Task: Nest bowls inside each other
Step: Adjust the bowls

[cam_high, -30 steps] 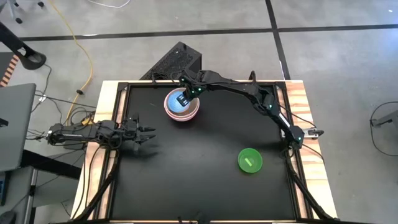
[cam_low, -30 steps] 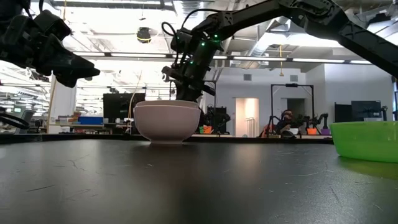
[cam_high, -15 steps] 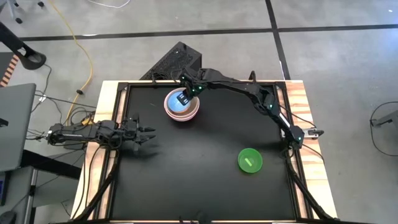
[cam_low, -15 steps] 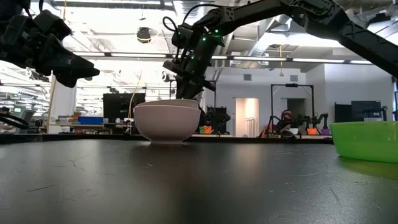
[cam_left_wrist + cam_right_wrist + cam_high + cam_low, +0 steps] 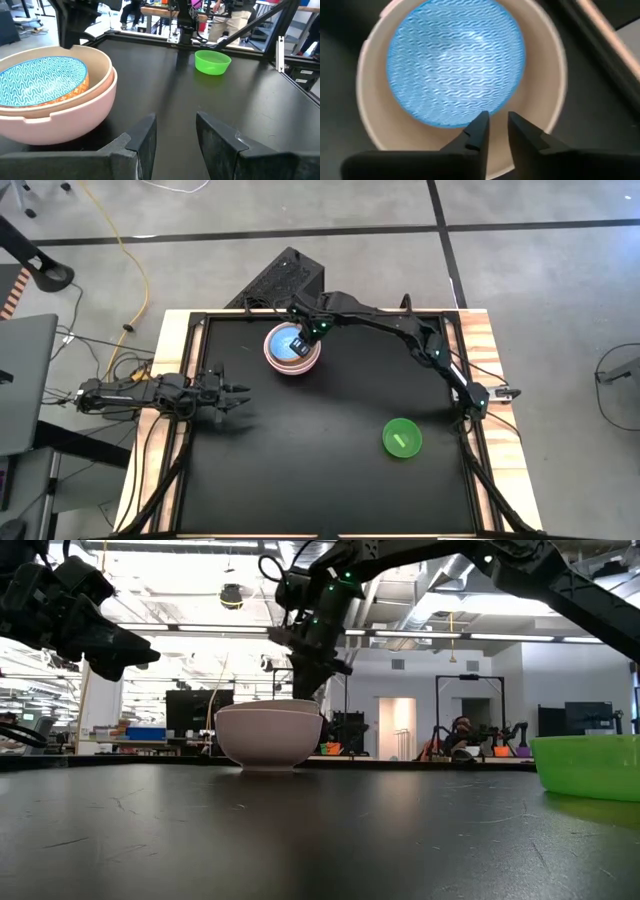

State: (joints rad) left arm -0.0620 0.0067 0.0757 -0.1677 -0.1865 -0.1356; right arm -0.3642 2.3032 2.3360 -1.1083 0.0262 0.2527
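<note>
Hovering above the stacked bowls, the right claw (image 5: 299, 344) hangs over the far-left part of the black worktop (image 5: 330, 480), its arm reaching in from the right edge. Its two dark fingers (image 5: 475, 131) stand a narrow gap apart and hold nothing; the right wrist view looks straight down past them into the stack. The stack has a pink bowl (image 5: 75, 117) outermost, a beige bowl (image 5: 102, 65) seated inside it, and a light blue bowl (image 5: 456, 62) with a wavy pattern lying in the bottom of the beige one. In the left wrist view an orange band shows under the blue bowl's rim; what it belongs to cannot be told. In the low view the stack reads as one pale rounded shape resting flat on the worktop, with the right claw just above its rim and clear of it. The green bowl (image 5: 402, 437) sits alone, upright, on the right half of the worktop nearer the front edge, well apart from the stack. It shows at the right edge of the low view and beyond the stack in the left wrist view. The left claw (image 5: 236, 396) waits near the left edge of the worktop, pointing toward the middle, forward of the stack and not touching it. Its fingers (image 5: 142, 142) are spread apart and empty. Beyond the worktop the low view shows a workshop with ceiling lights and other equipment.
</note>
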